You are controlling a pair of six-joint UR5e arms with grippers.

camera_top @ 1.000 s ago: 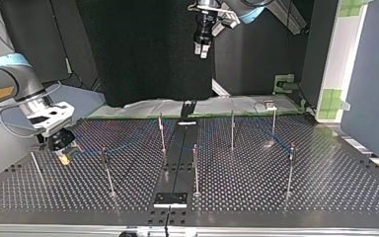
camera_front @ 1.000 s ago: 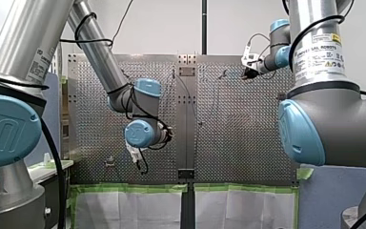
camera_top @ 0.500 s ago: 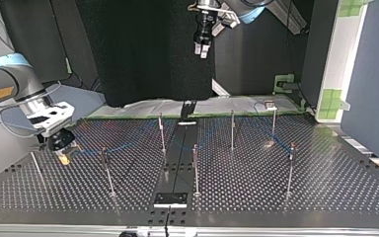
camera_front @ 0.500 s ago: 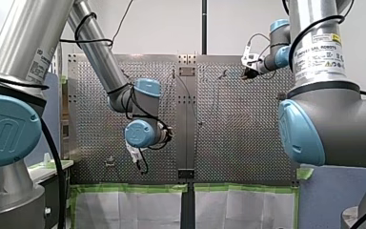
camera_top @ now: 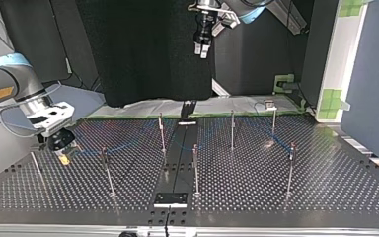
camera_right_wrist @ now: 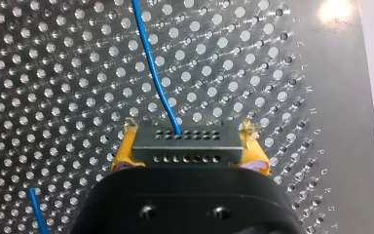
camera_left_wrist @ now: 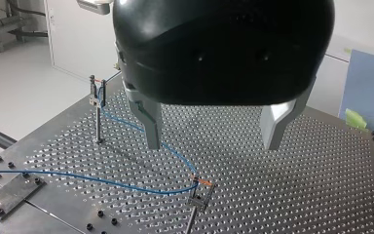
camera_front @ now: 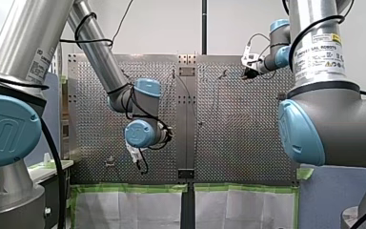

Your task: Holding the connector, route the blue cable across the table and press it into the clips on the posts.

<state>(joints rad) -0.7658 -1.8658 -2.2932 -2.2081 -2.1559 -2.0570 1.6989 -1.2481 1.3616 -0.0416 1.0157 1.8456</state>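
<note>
Bench (camera_top: 325, 187): perforated, set with posts (camera_top: 107, 170).
Left tool (camera_left_wrist: 216, 131): spread wide, empty, raised high.
Right tool (camera_right_wrist: 190, 156): clamped on the connector (camera_right_wrist: 185, 139), low over the bench.
Blue cable (camera_right_wrist: 153, 66): seated in several clips. Routing is judged underway, and the next post must be approached taut.

7 posts (camera_top: 195, 168), 1 blue cable (camera_right_wrist: 153, 73), 1 connector (camera_right_wrist: 185, 144) (plus 2 arms (camera_front: 100, 52)).
</note>
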